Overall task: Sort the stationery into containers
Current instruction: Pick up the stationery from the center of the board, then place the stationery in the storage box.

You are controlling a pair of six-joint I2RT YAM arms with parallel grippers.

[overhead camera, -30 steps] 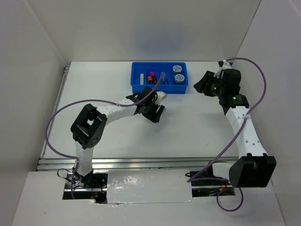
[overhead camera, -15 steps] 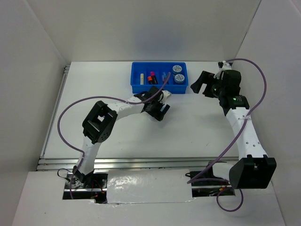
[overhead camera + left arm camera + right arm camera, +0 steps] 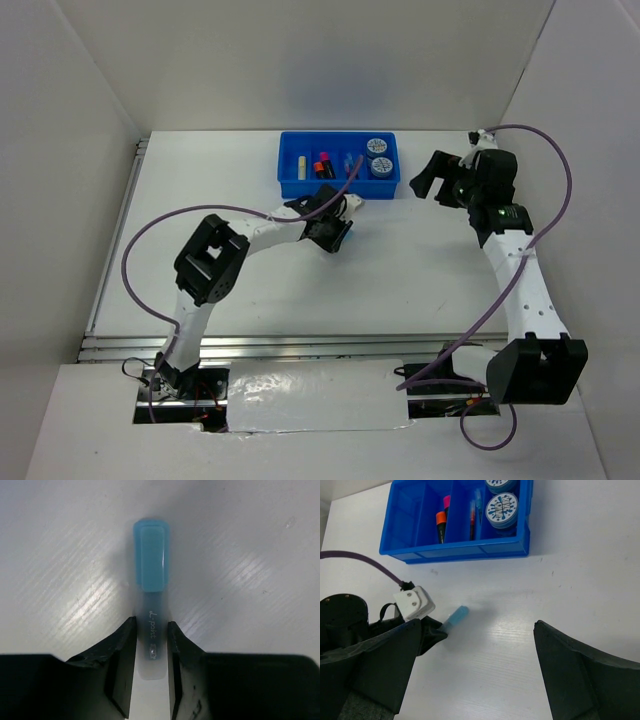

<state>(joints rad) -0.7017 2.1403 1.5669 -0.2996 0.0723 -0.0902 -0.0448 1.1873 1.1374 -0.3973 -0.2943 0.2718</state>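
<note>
Left gripper (image 3: pixel 151 626) is clamping both fingers on the clear barrel of the light blue highlighter (image 3: pixel 151 560), which is lying on the white table (image 3: pixel 420 270) just near of the blue tray (image 3: pixel 460 550). Right gripper (image 3: pixel 432 180) is hovering right of the tray, jaws wide apart, holding nothing. Two patterned tubs (image 3: pixel 502 505) are sitting in the tray's right compartment, with an orange marker (image 3: pixel 440 520) further left. Being light, stiff and probably slick, the highlighter is best held mid-barrel, clear of its cap.
</note>
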